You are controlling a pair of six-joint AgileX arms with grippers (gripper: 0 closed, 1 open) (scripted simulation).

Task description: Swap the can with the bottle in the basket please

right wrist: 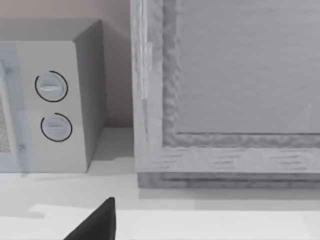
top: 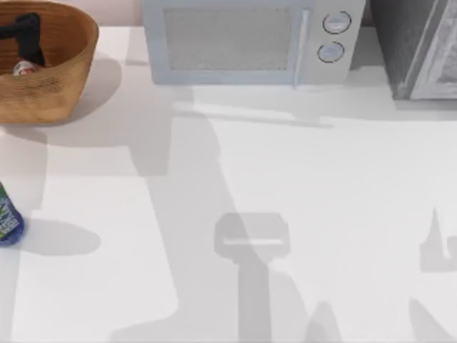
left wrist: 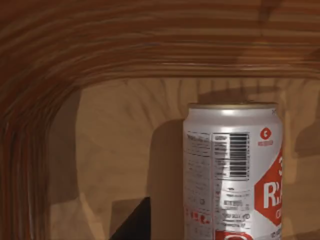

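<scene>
The wicker basket (top: pixel 61 78) stands at the table's far left corner. Inside it is the white can with red markings (top: pixel 23 68). My left gripper (top: pixel 26 39) reaches down into the basket just behind the can. In the left wrist view the can (left wrist: pixel 232 172) lies on its side on the basket's floor, close ahead and off to one side, with the ribbed wall (left wrist: pixel 150 45) behind it. The blue bottle with a green-and-white label (top: pixel 8 223) stands on the table at the left edge, in front of the basket. A dark part of my right gripper (right wrist: pixel 97 222) hangs above the table.
A grey microwave (top: pixel 246 39) stands at the back centre, its two dials (right wrist: pixel 52 105) facing my right wrist camera. A grey cabinet (top: pixel 421 46) fills the back right corner. White tabletop (top: pixel 285 186) spreads across the middle and right.
</scene>
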